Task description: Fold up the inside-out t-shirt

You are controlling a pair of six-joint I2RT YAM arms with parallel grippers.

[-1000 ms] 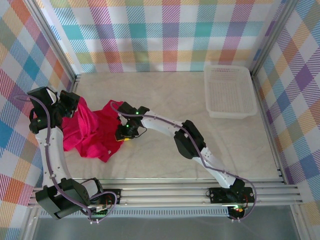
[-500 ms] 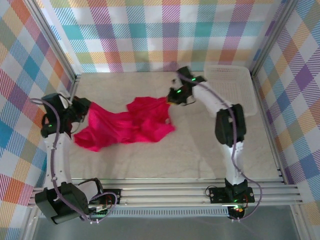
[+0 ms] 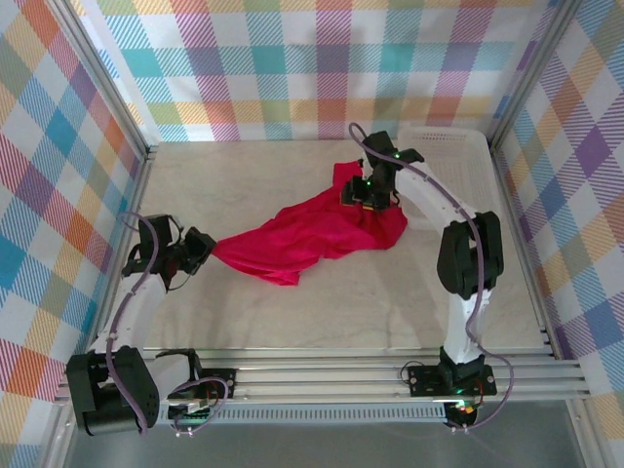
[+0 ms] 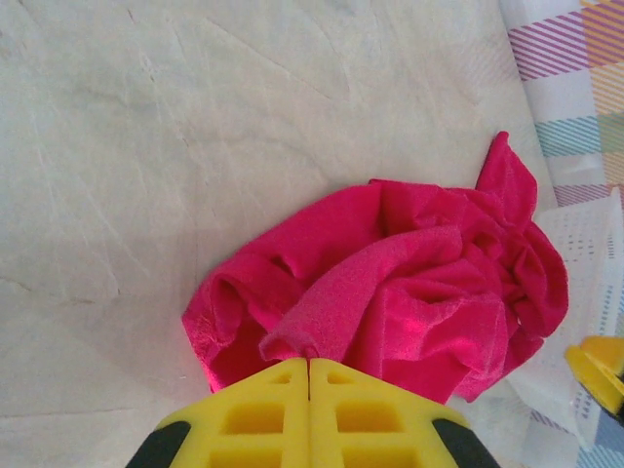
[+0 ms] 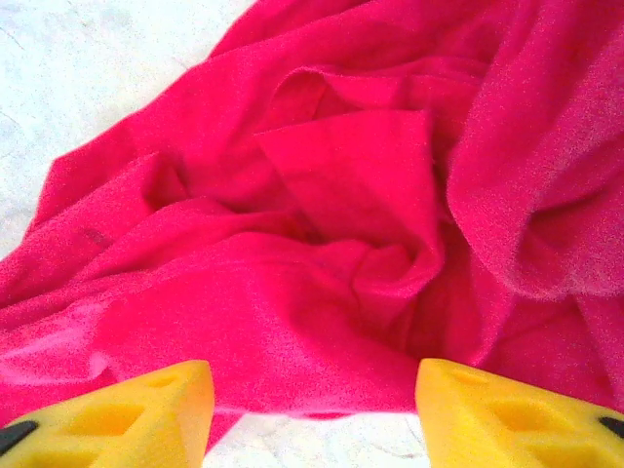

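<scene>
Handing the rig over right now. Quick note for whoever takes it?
Left tool: shut on the left end of the t-shirt.
Right tool: open over the bunched right end, gripping nothing.
T-shirt: a crumpled strip lying across the table between the two arms.
Done: no fold visible.
Left: spread it flat, then fold.

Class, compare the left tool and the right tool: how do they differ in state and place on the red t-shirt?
The left tool is shut; the right tool is open, fingers apart. The left tool pinches a fold of the t-shirt; the right tool grips nothing. The left tool is at its left end, the right tool at its far right end. Both have yellow fingers.
</scene>
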